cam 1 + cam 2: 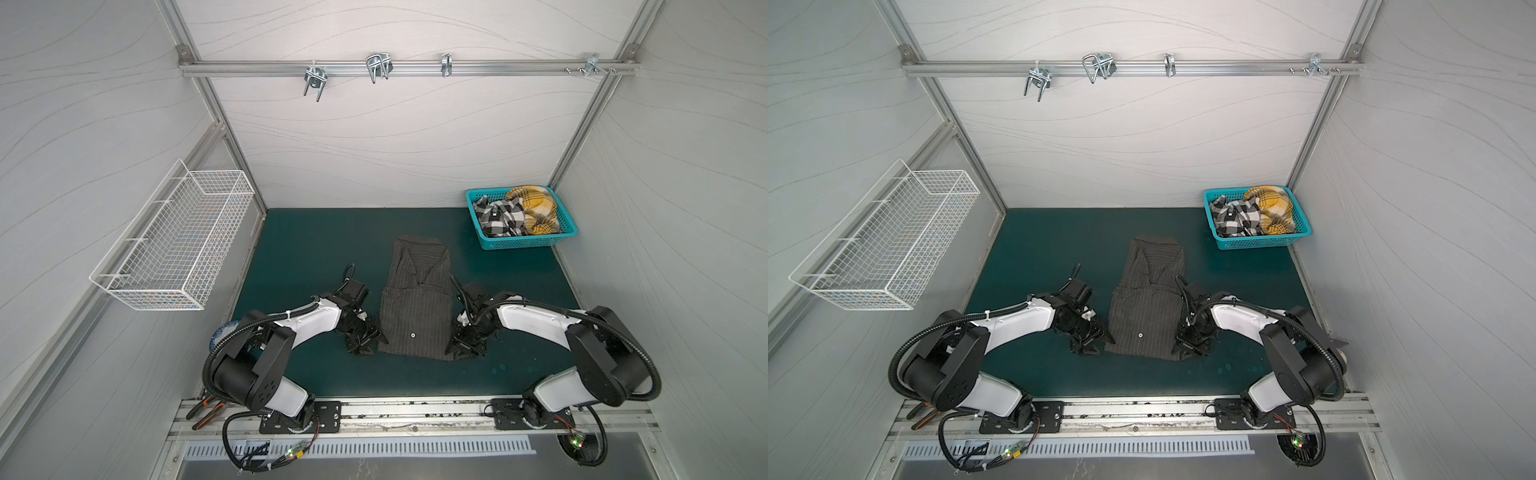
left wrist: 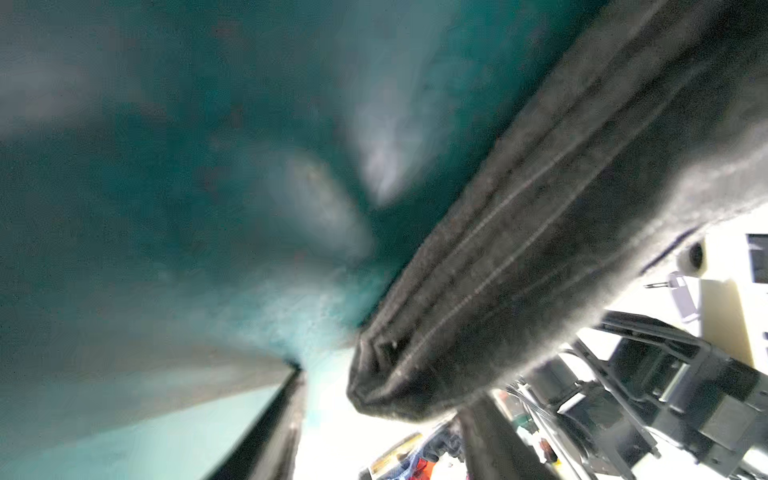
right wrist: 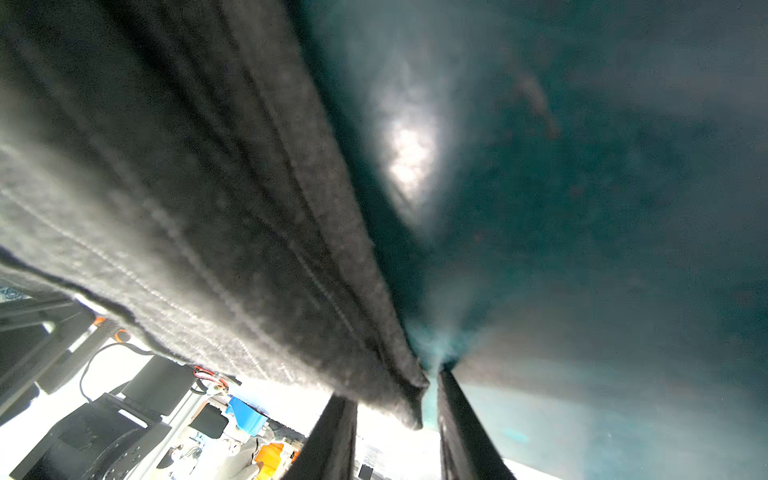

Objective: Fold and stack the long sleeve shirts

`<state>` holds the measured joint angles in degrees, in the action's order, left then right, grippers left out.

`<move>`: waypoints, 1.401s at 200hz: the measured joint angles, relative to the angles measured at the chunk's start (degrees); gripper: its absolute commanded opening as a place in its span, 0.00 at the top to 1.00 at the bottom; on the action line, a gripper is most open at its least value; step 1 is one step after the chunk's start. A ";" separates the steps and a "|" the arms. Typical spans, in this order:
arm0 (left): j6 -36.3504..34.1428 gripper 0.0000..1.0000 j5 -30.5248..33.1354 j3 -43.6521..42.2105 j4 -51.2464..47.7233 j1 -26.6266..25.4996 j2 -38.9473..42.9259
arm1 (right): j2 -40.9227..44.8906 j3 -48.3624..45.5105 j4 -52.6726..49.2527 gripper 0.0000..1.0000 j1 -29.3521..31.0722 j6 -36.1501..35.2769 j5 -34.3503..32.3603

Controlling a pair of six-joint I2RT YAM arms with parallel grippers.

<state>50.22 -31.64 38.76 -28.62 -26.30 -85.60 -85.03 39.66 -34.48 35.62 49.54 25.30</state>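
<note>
Left wrist | left fingers (image 2: 494, 444) apart, shirt (image 2: 540, 232) corner between | right fingers (image 3: 465, 436) same

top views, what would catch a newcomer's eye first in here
In both top views, the dark pinstriped shirt, folded into a narrow strip, lies in the middle of the green mat. The left gripper and right gripper sit at its two near corners. At the mat's far right corner, a teal basket holds a crumpled black-and-white plaid shirt and a yellow plaid shirt.
</note>
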 measured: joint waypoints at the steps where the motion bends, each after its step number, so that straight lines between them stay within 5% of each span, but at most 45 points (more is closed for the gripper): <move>1: -0.33 0.61 -0.02 0.00 0.04 0.00 -0.02 | 0.00 0.00 0.00 0.67 0.00 0.00 0.02; 38: -0.59 0.54 -0.70 0.57 1.07 0.07 -1.40 | -0.04 0.00 0.00 0.67 -0.02 0.00 0.13; 126: -0.07 0.65 -1.60 0.94 2.75 -1.05 -2.71 | -0.94 -0.24 1.20 0.81 -0.13 0.02 0.68; 188: -0.31 1.00 -3.10 1.55 4.66 -1.62 -5.55 | -2.08 -0.13 2.14 1.00 -0.13 -0.26 1.70; 242: -0.46 1.00 -2.99 1.62 4.00 -1.75 -4.39 | -0.02 -0.13 1.22 1.00 0.11 -0.50 0.76; 280: -1.97 1.00 -2.38 0.63 -1.60 -2.10 5.31 | 6.78 -0.24 -2.38 1.00 1.33 -1.01 -0.35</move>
<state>48.25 -34.02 39.40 -30.22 -28.40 -80.29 -78.26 39.42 -36.86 36.95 48.53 24.95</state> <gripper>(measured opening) 0.048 0.047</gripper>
